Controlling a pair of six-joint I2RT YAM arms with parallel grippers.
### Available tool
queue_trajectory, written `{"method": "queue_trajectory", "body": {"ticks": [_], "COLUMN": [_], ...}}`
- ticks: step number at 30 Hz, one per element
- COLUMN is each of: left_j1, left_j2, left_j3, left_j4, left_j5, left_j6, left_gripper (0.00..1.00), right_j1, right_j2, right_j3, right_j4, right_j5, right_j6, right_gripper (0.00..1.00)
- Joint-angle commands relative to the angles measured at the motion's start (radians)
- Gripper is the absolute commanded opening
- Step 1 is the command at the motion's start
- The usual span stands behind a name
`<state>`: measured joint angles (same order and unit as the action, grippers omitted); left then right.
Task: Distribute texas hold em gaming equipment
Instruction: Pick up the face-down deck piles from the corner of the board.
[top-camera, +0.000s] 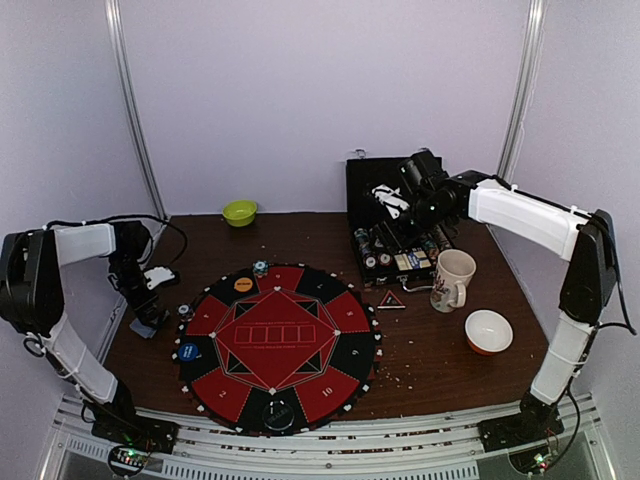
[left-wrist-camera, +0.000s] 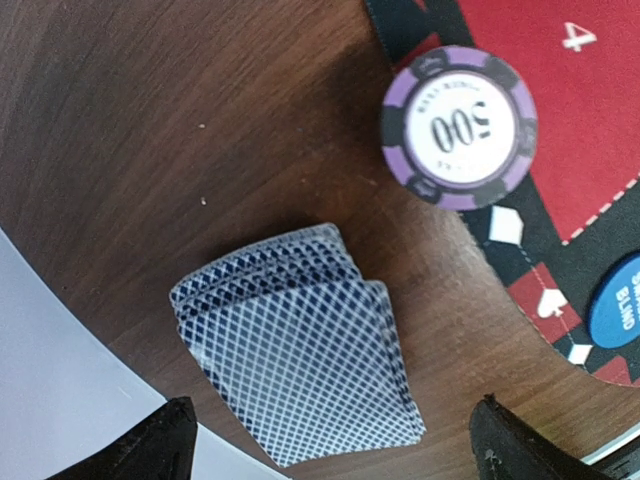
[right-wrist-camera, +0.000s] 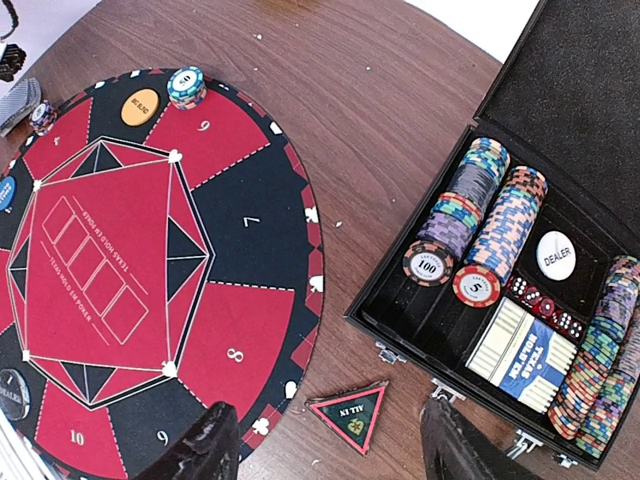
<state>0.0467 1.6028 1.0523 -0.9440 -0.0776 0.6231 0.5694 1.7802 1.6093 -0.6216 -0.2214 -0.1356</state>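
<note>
the left gripper (left-wrist-camera: 335, 425) is hovering with its fingers (left-wrist-camera: 150, 440) spread wide and empty, straddling the fanned cards (left-wrist-camera: 300, 350), which are lying face down on the table (left-wrist-camera: 120, 120) just beside the mat (left-wrist-camera: 560, 100), probably ready for a pinch. a purple chip (left-wrist-camera: 458, 127) is sitting on the mat's rim. the right gripper (right-wrist-camera: 328, 425) is likewise hanging released, grasping nothing, above the triangle (right-wrist-camera: 352, 412) near the case (right-wrist-camera: 590, 100), which is holding stacked chips (right-wrist-camera: 480, 200) awaiting distribution.

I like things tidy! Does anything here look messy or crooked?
Yes. The cards beside the mat are slid apart, not a neat stack. The purple chip sits across the mat's edge. In the case, the chip rows lean over.
</note>
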Motion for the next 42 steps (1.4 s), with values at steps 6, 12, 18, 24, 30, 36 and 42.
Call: {"method": "queue_trajectory", "body": {"ticks": [6, 12, 18, 24, 30, 36, 42], "left_j1": [0.028, 0.037, 0.036, 0.037, 0.037, 0.038, 0.038], "left_j2": [0.066, 0.132, 0.166, 0.201, 0.207, 0.203, 0.156], "left_j3": [0.042, 0.050, 0.029, 0.002, -0.022, -0.038, 0.014], "left_j4": [0.048, 0.043, 0.068, 0.097, 0.112, 0.100, 0.076], "left_j5": [-0.032, 0.020, 0.071, 0.006, -0.078, -0.066, -0.018], "left_j6": [0.003, 0.007, 0.006, 0.004, 0.025, 0.034, 0.026], "left_gripper": [0.98, 0.98, 0.96, 0.77, 0.87, 0.76, 0.60], "right_j1": [0.001, 0.001, 0.001, 0.001, 0.001, 0.001, 0.001], "right_j2": [-0.029, -0.037, -0.044, -0.045, -0.053, -0.060, -0.064], "right_j3": [-0.003, -0.008, -0.022, -0.017, -0.023, -0.024, -0.025], "right_j4": [-0.003, -0.007, 0.000, -0.008, -0.006, -0.003, 0.000], "right_j5": [-0.015, -0.003, 0.002, 0.004, -0.003, -0.013, -0.022], "right_j6": [-0.032, -0.043, -0.051, -0.053, -0.056, -0.062, -0.059], "right_gripper": [0.64, 0.65, 0.65, 0.65, 0.65, 0.65, 0.65]}}
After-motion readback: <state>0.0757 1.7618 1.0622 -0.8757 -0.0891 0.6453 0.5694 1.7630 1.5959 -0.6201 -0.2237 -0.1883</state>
